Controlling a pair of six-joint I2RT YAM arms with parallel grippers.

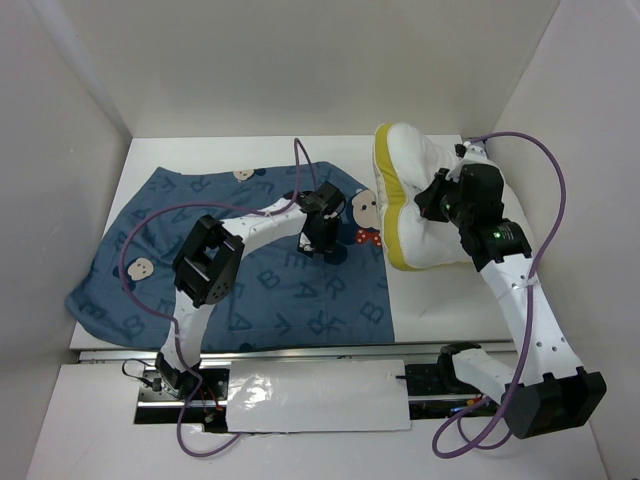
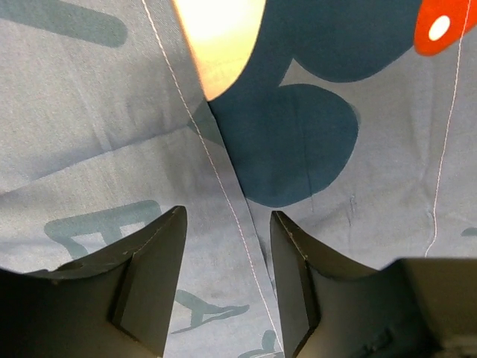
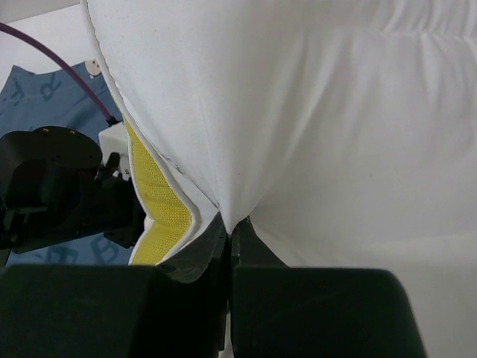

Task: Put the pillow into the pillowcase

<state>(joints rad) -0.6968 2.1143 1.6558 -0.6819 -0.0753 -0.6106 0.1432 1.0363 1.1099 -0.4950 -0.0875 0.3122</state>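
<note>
While right jaws pinch pillow (image 1: pixel 415 170) — left jaws open above pillowcase (image 1: pixel 270 300) | cable (image 1: pixel 297 160) crosses it.

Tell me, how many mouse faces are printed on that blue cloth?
3 faces show on the pillowcase: one at its far edge, one near its left side, one beside the left end effector. More may be hidden.

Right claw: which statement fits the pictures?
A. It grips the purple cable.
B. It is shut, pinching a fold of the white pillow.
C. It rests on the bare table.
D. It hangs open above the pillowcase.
B: the right wrist view shows the right claw closed on a pinch of the pillow, next to its yellow band.
</note>
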